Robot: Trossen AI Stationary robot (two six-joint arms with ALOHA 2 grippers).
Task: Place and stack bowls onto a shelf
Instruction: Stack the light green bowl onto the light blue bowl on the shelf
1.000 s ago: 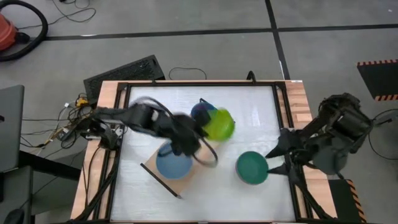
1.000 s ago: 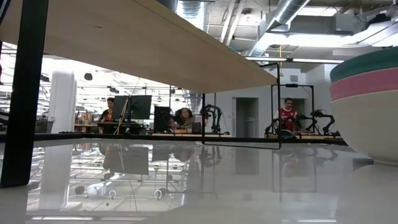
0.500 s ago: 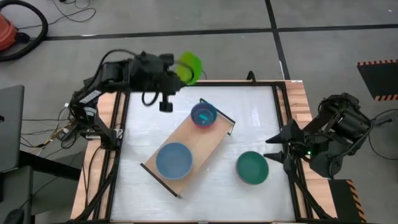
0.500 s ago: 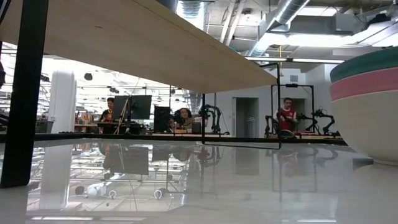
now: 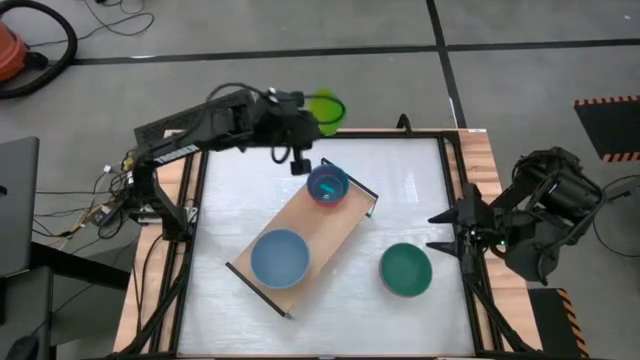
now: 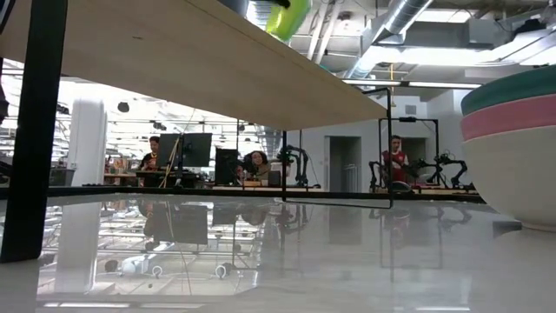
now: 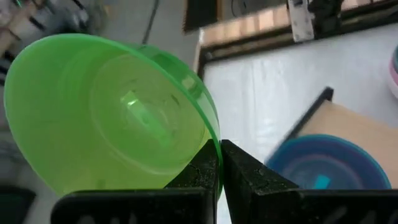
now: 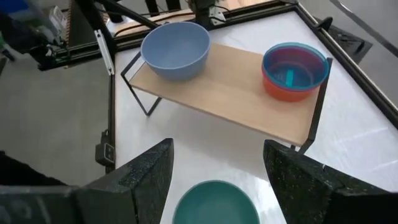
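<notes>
From above, the left end effector (image 5: 312, 108) reaches over the far edge of the white bench (image 5: 230, 210), its fingers pressed together on the rim of a small lime green round plastic bowl (image 5: 326, 108), which hangs in the air at that edge. The long light-wood shelf with thin black end frames (image 5: 320, 232) lies slantwise in the middle of the bench. On its nearer end sits a larger blue plastic bowl (image 5: 280, 257); on its farther end sits a stack of small bowls with a cyan inside and a red outer wall (image 5: 328, 185). A larger teal plastic bowl (image 5: 405, 269) stands on the bench just beside the shelf, towards the right arm. The right end effector (image 5: 452, 232) waits at the right edge of the bench, fingers spread, holding nothing.

From bench height, the underside of the shelf (image 6: 174, 52) fills the upper part, the lime green bowl (image 6: 287, 16) shows above it, and a stack with teal, pink and cream bands (image 6: 512, 139) stands at the right. People sit at desks in the room behind.

The left wrist view shows the green bowl (image 7: 112, 118) tilted, its rim pinched between the dark fingers (image 7: 245, 177), with the red-walled stack on the shelf below.

The right wrist view shows the spread fingers (image 8: 298, 174) flanking the teal bowl (image 8: 214, 202), the shelf (image 8: 230, 93) beyond it carrying the blue bowl (image 8: 175, 48) and the red-walled stack (image 8: 295, 70)
</notes>
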